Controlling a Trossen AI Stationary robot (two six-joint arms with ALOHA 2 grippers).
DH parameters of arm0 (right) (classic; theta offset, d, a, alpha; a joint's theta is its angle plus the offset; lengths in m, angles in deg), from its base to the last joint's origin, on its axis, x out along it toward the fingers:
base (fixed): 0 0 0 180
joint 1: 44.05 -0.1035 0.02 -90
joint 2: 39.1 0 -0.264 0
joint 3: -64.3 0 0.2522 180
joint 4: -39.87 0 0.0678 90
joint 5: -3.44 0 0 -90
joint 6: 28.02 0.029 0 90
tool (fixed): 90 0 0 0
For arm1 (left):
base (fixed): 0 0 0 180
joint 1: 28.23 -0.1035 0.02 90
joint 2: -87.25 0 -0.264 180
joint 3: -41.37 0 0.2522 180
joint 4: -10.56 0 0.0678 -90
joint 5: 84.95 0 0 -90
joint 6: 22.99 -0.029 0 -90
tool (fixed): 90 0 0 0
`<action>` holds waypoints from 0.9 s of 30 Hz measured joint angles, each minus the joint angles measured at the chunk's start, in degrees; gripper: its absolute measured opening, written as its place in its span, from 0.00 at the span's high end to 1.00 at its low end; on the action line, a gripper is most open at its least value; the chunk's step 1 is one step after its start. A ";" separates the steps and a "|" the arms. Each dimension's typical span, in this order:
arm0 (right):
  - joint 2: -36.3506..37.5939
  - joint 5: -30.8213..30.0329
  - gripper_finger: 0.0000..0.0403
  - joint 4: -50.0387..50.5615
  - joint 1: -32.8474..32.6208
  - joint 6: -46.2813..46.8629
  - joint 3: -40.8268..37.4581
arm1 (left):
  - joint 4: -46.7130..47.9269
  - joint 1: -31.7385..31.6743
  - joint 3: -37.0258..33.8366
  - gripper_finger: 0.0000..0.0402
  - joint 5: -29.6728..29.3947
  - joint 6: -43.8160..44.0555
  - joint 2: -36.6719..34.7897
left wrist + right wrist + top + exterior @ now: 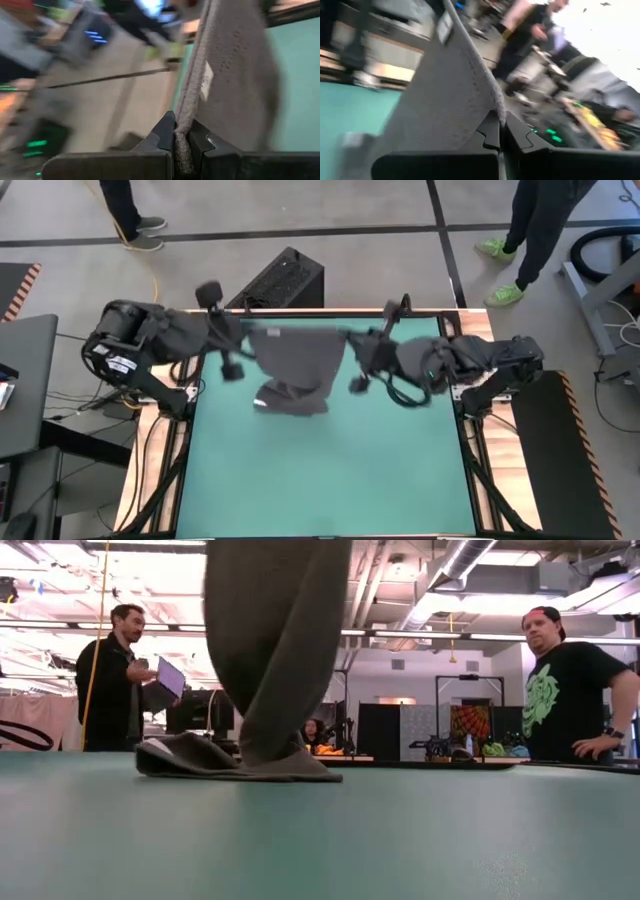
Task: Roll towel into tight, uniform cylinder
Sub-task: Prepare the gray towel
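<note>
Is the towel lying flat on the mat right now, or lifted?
Lifted. The towel hangs between the left pincer and right pincer, each shut on an edge; only its lower end rests bunched on the teal mat.

A: Can you see the top of the towel [275, 650] above the mat [320, 840]?
B: No, the low view's top edge cuts it off. Both grippers are hidden there too.

The towel [295, 360] hangs over the far half of the mat [330, 470], near its far edge, held up between the left gripper [246, 332] at its left top corner and the right gripper [347, 338] at its right top corner. Its lower end lies bunched on the mat. Behind the table stand two people [112, 675], one on either side.
</note>
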 joint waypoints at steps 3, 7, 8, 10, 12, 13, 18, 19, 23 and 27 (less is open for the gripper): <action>-0.06 -0.22 0.96 -3.97 6.19 -5.88 0.00 | -7.29 -6.65 -0.04 1.00 -1.22 -11.04 0.02; -0.27 0.05 0.96 -14.52 16.63 -17.01 0.00 | -24.73 -17.49 -0.06 1.00 -0.64 -27.75 0.72; -0.68 0.29 0.96 -19.14 19.40 -21.00 0.00 | -30.62 -20.33 -0.08 1.00 0.07 -31.80 1.04; -1.27 2.57 0.96 -30.20 24.33 -30.15 0.00 | -42.14 -26.10 -0.25 1.00 2.89 -40.59 1.61; -2.25 7.37 0.96 -41.88 27.85 -38.90 -0.02 | -55.67 -29.53 -0.26 1.00 6.80 -47.92 3.27; -2.53 10.16 0.96 -47.11 29.10 -43.30 -0.04 | -60.93 -30.76 -0.26 1.00 8.14 -51.57 3.62; -2.28 21.17 0.96 -56.95 29.84 -54.22 1.18 | -71.81 -31.08 0.26 1.00 9.62 -67.20 4.94; -2.08 21.22 0.96 -54.84 29.15 -53.57 2.07 | -70.57 -30.67 0.33 1.00 8.70 -68.49 4.92; -1.14 19.80 0.96 -40.86 25.64 -48.03 5.34 | -59.91 -27.41 0.50 1.00 0.44 -63.88 4.79; -0.67 19.00 0.96 -20.17 20.36 -32.04 7.48 | -40.92 -22.02 0.68 1.00 -11.43 -48.36 4.35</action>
